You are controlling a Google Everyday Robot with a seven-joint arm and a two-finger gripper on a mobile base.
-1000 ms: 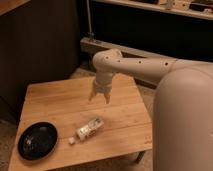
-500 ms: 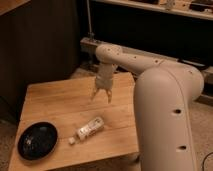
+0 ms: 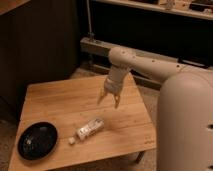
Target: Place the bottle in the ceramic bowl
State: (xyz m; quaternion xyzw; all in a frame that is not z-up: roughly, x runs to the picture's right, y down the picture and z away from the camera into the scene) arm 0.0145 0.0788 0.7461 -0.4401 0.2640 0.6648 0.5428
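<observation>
While hanging above wooden table (image 3: 55, 100), gripper (image 3: 110, 100) spread wide, gripping nothing. Bottle (image 3: 90, 128) flat on side on table, near gripper, apart from it. Ceramic bowl (image 3: 37, 140) beside bottle at table corner, not touching.

Overall: dim, warm, yellowish indoor light.
Gripper (image 3: 108, 102): above the far half of the table (image 3: 55, 100), fingers spread, lit from above.
Behind the gripper: near-black wall, detail lost.
Shadows: soft and faint on the wood below the gripper.
Glare: speckled sheen in the ceramic bowl (image 3: 37, 140), well left of the gripper.
Focus: soft throughout; the arm casing (image 3: 186, 122) to the gripper's right is blurriest.
</observation>
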